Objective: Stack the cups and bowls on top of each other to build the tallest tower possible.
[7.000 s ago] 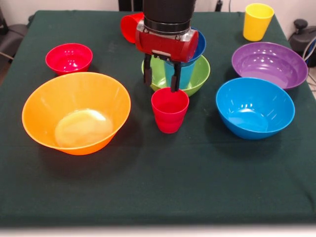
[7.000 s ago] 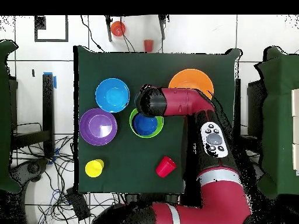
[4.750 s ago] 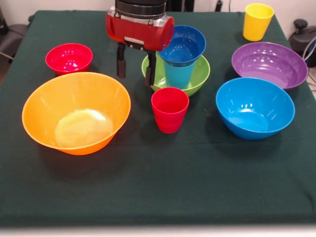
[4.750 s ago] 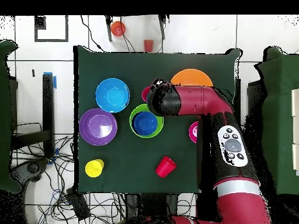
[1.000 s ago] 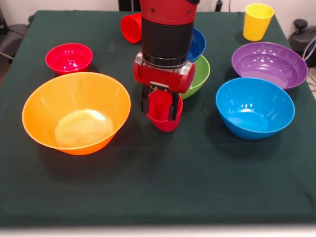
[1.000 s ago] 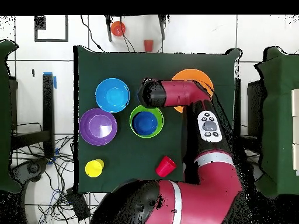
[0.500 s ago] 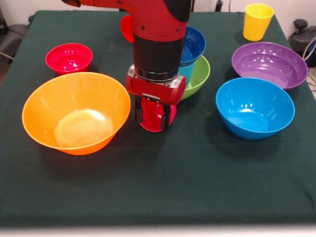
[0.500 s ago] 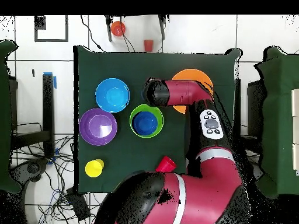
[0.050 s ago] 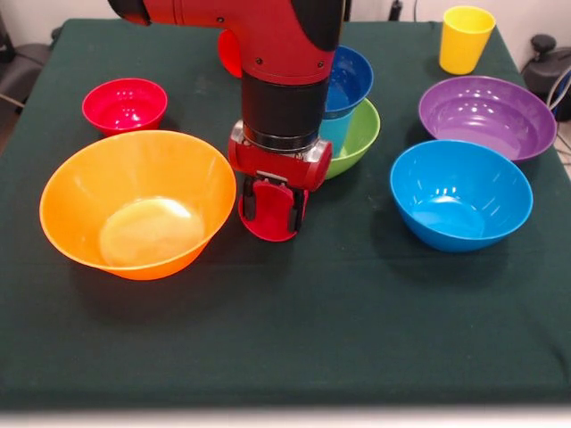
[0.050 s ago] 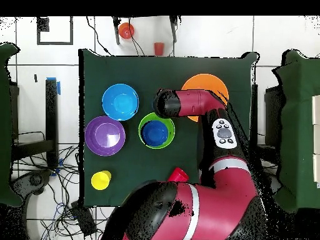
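My gripper [image 9: 269, 209] is open at a red cup [image 9: 268, 225], which leans between the dark fingers [image 9: 249, 203] just right of the big orange bowl [image 9: 134, 201]. Behind the arm stands the tower: a green bowl [image 9: 361, 135], a light blue cup [image 9: 335, 129] in it, and a small dark blue bowl [image 9: 352, 78] on top. A second red cup [image 9: 229, 49] lies behind the arm. In the overhead view the gripper's head [image 10: 164, 104] hides the leaning cup; the green bowl [image 10: 145, 139] and dark blue bowl [image 10: 155, 132] show beside it.
A small red bowl [image 9: 125, 104] sits at back left. On the right are the purple bowl [image 9: 486, 114], the medium blue bowl [image 9: 459, 192] and a yellow cup [image 9: 466, 37]. The arm's bulk [image 10: 187, 212] hangs over the table's lower right in the overhead view.
The gripper came down open at the red cup and has pushed it a little left, towards the orange bowl; the cup now leans. The tower and other bowls have not moved.
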You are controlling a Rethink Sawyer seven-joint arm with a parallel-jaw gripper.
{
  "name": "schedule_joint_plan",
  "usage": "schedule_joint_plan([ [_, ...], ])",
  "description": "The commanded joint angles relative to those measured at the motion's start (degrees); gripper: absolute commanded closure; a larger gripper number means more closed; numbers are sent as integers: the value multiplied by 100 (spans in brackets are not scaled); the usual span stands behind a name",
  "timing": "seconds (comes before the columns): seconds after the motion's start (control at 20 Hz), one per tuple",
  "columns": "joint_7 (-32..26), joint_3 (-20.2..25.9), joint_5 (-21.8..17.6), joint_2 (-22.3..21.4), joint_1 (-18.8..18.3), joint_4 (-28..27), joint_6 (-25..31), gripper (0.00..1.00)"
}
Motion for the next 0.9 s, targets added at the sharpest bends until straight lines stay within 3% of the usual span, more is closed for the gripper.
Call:
schedule_joint_plan([
  [0.05, -944, 179, -533, 67, 16, 335, 209, 0],
  [0.75, -945, 343, -423, 99, -80, 234, 441, 0],
  [0.9, -893, 437, -404, 57, -116, 276, 234, 0],
])
